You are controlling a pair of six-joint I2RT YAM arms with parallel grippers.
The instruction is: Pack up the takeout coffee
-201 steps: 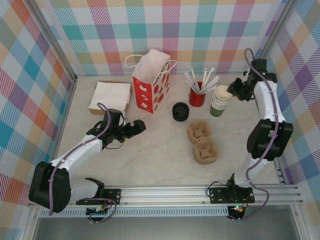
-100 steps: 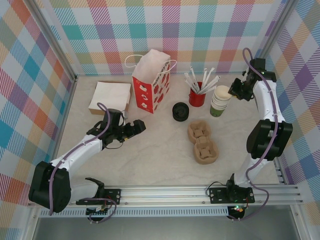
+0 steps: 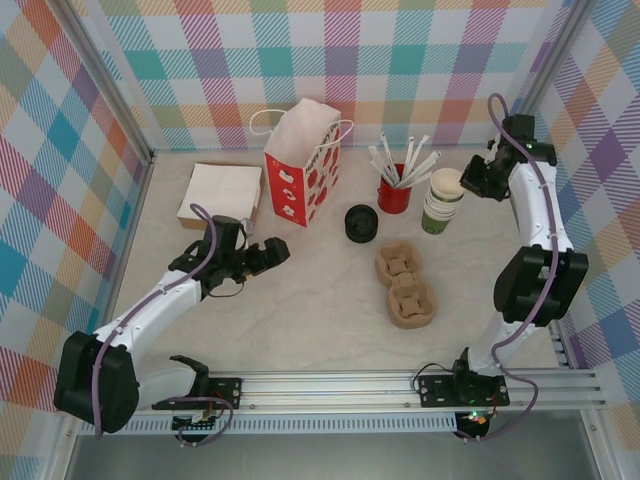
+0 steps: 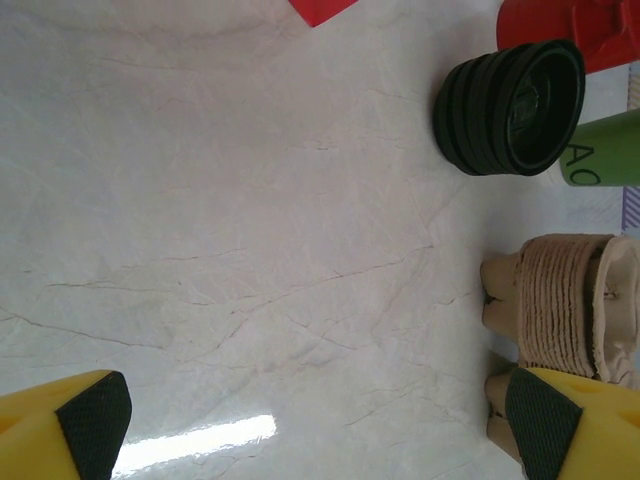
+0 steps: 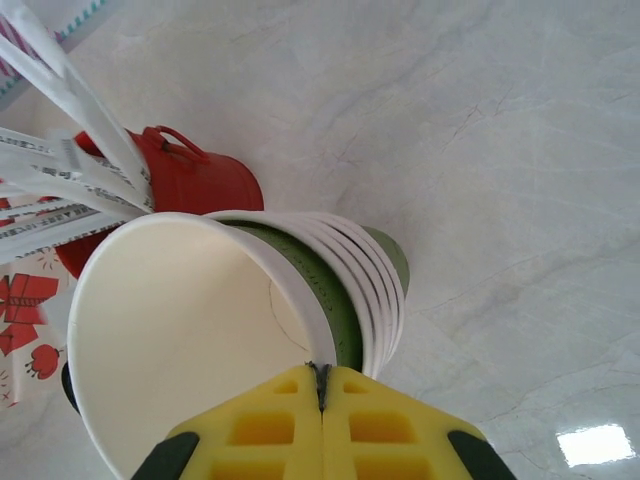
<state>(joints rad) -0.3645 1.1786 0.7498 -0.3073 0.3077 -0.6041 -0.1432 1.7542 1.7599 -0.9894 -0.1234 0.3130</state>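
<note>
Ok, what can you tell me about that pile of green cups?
The stack of cups looks like paper: green outside, cream inside, white rims, no lids. It stands on the table at the back right, beside the red pot of white sticks. The top cup is tipped away from the rest, and the right tool is shut on its rim.
</note>
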